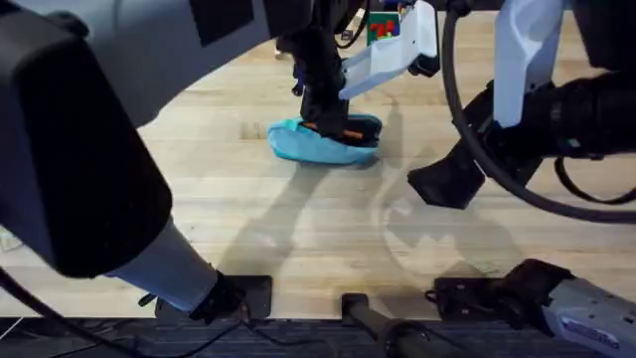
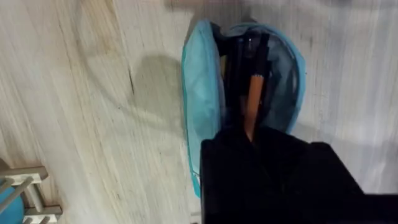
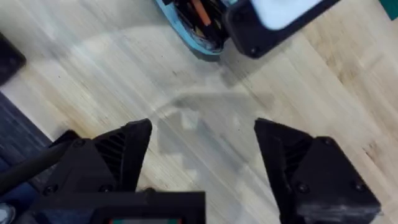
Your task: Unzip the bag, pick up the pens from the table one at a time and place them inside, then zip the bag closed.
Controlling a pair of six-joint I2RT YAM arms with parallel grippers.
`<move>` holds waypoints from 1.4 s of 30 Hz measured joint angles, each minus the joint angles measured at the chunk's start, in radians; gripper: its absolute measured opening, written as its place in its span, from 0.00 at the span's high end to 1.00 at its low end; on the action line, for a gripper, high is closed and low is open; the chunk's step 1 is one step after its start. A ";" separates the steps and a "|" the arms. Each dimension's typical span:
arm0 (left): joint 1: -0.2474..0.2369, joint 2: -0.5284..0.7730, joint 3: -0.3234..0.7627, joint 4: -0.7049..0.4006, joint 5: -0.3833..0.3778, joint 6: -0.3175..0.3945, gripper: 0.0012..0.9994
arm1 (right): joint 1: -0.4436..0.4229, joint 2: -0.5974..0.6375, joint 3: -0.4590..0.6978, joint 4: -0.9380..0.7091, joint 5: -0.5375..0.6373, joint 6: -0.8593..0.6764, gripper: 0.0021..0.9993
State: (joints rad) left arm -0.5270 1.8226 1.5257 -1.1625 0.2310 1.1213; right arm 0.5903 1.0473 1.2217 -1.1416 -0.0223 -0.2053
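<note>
Bag [image 1: 323, 147] mid-table [image 1: 298, 239], unzipped, soft, floppy; orange pen [image 2: 252, 102] light, slick, inside. Left gripper [image 1: 323, 117] at mouth, jaws shut. Right gripper [image 3: 202, 165] spread, empty, well clear. Best hold: zipper pull, likely.

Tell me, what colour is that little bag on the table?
Light blue bag, dark inside; clearest in the left wrist view.

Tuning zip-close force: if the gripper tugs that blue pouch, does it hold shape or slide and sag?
The bag looks like soft fabric; its open mouth sags unevenly, so it probably flops. It lies free on the smooth wood table, so a tug would likely drag it. The pens inside may stiffen it slightly.
</note>
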 joint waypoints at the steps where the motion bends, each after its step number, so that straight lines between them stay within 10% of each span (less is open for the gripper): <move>1: 0.000 0.003 0.000 0.000 0.000 0.000 0.96 | 0.000 0.000 0.000 0.000 0.000 0.000 0.00; 18: 0.000 0.032 0.001 0.000 0.000 0.000 0.95 | 0.000 0.000 0.000 0.000 0.000 0.000 0.00; 25: 0.000 0.032 0.002 -0.011 0.000 -0.006 0.05 | 0.000 0.000 0.000 0.000 0.000 0.000 0.00; 42: -0.004 0.032 0.015 -0.049 -0.012 -0.004 0.01 | 0.000 0.000 0.000 0.000 0.000 0.000 0.00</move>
State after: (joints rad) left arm -0.5310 1.8545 1.5403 -1.2115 0.2190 1.1169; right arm 0.5903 1.0473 1.2217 -1.1416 -0.0223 -0.2052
